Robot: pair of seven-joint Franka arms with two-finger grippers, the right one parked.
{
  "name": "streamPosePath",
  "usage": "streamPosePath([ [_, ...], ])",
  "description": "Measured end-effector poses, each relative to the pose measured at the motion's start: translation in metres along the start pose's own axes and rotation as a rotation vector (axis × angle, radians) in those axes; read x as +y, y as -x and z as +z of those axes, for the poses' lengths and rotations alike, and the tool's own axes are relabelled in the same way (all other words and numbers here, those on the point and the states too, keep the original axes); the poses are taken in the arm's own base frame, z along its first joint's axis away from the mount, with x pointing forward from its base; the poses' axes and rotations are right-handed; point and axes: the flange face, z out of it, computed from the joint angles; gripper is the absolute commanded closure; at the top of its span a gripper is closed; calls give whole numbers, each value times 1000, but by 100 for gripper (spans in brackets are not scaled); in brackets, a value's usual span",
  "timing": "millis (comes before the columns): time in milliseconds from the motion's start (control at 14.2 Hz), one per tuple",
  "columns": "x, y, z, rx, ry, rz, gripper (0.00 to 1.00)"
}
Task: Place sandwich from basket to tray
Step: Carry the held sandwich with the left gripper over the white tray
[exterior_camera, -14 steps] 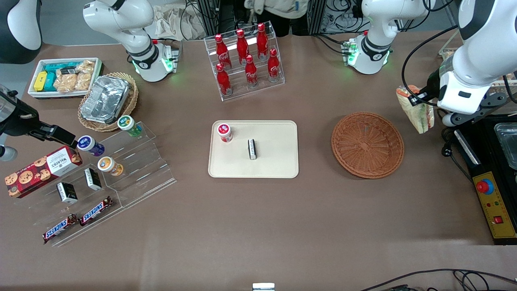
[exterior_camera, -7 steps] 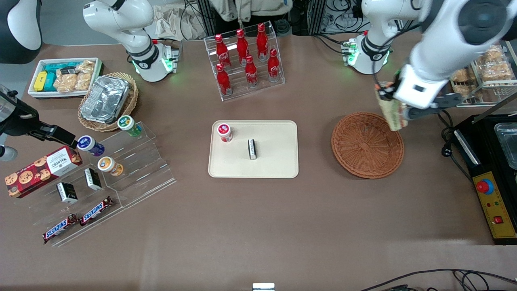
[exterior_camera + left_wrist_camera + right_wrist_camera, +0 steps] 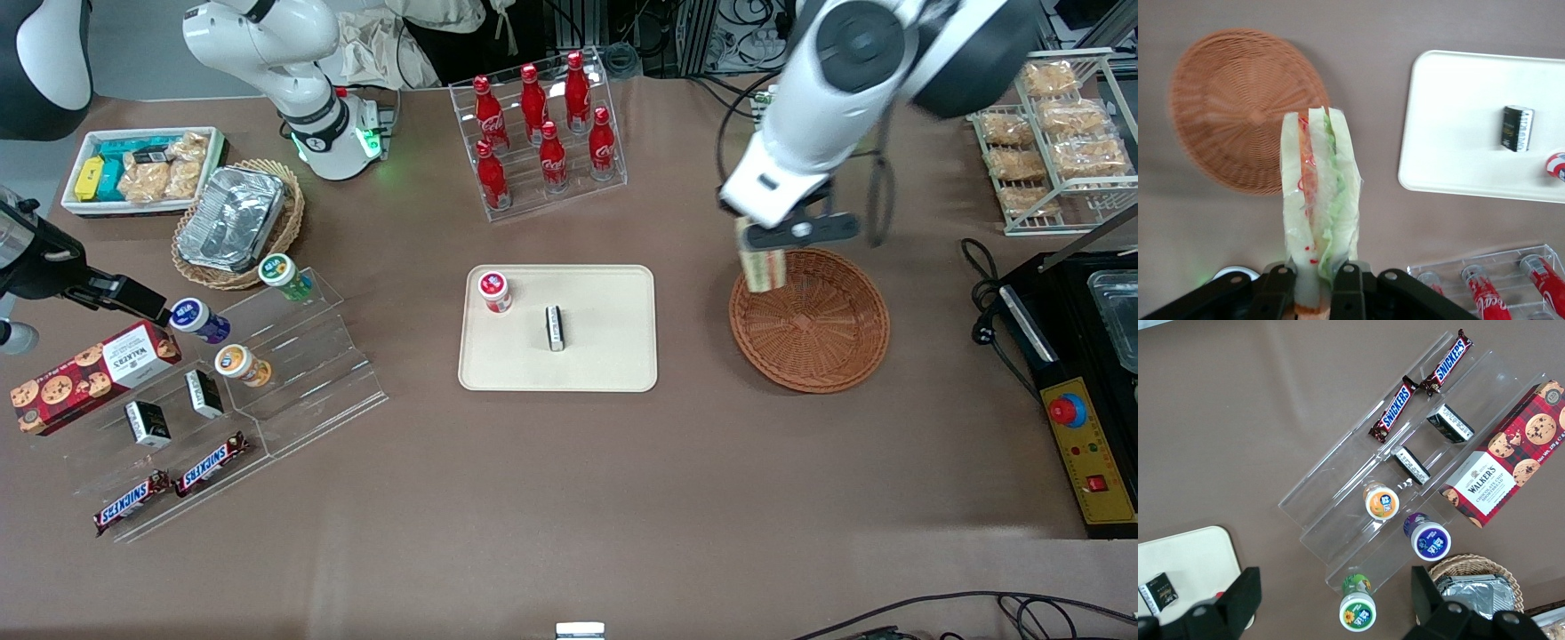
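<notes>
Overhead, the end effector (image 3: 763,255) is gripping the sandwich (image 3: 1319,200) above the basket (image 3: 809,320) rim nearest the tray (image 3: 605,364), while Coca-Cola bottles (image 3: 542,133), Snickers bars (image 3: 1421,387) and a Walkers box (image 3: 1505,470) are resting on the desk (image 3: 533,489).

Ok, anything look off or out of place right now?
Nothing spilled or damaged. The gripper is shut on the sandwich, carrying it above the basket's rim nearest the tray, which already holds a red-capped jar and a small black box.
</notes>
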Motion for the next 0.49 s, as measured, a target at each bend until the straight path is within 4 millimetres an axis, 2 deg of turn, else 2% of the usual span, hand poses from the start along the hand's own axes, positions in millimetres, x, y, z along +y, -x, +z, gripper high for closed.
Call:
streamPosePath([
  [211,51,-6,50,6,16,71,100],
  [491,95,-20,104,25,55,113,100],
])
